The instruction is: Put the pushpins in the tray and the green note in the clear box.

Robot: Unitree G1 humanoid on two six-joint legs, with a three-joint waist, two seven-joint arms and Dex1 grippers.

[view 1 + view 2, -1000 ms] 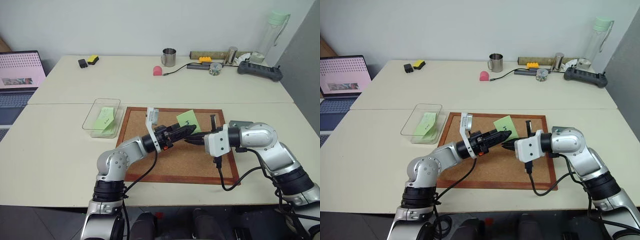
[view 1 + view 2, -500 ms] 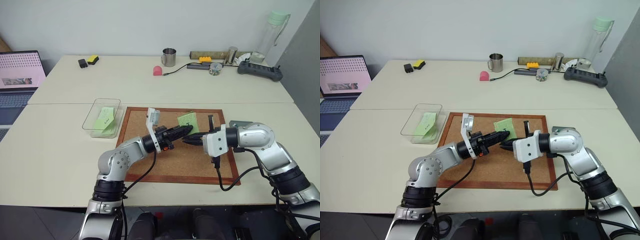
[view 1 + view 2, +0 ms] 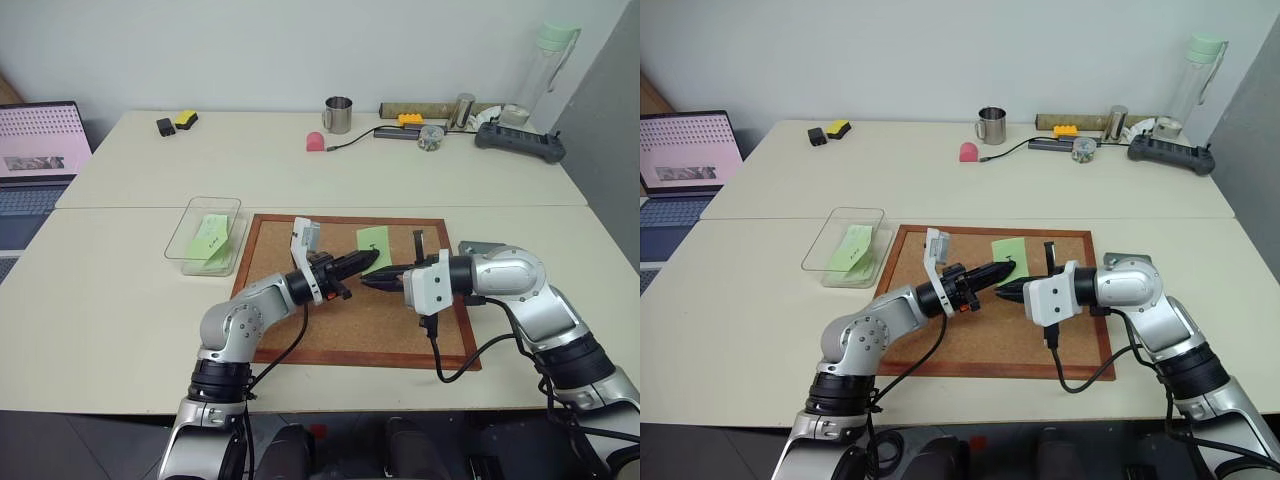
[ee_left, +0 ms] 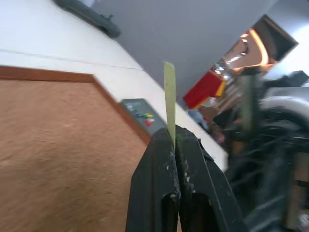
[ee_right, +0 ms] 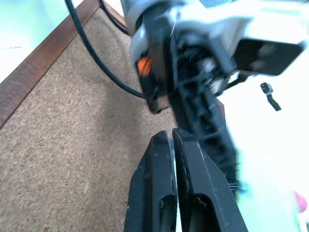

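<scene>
- green note point(image 4: 169, 99) — thin pale green paper slip, pinched by its edge between the left gripper point(image 4: 175, 137) fingers; in the left wrist view it stands edge-on, upright above the fingertips; in the head views the slip point(image 3: 373, 241) sits over the far part of the cork board point(image 3: 300, 340), lifted rather than flat, I judge
- handling: very light, floppy, no stiffness to speak of; likely to flap or curl when moved fast; creases easily but not fragile; grip on an edge is fine, a corner would tear or slip more easily; a slow carry suits it; it will flutter on release, so let go low inside the box
- left gripper: fingers clenched on the note, pads pressed together with the paper between
- right gripper point(image 5: 173, 137): fingers closed tight, a thin strip of the green note still pinched between them; its tips sit just beside the left gripper's tips over the board
- clear box point(image 3: 187, 238): on the table just off the board's left edge, well apart from the held note; already has pale green slips point(image 3: 212, 240) inside
- tray point(image 3: 478, 247): dark grey, partly hidden behind the right arm off the board's right edge; small coloured pushpins point(image 4: 143, 117) lie in it per the left wrist view; too small to count
- background: laptop point(image 3: 38, 150) far left; mug point(image 3: 338, 114), bottle point(image 3: 545, 65), power strip point(image 3: 518, 140) on the far table
</scene>
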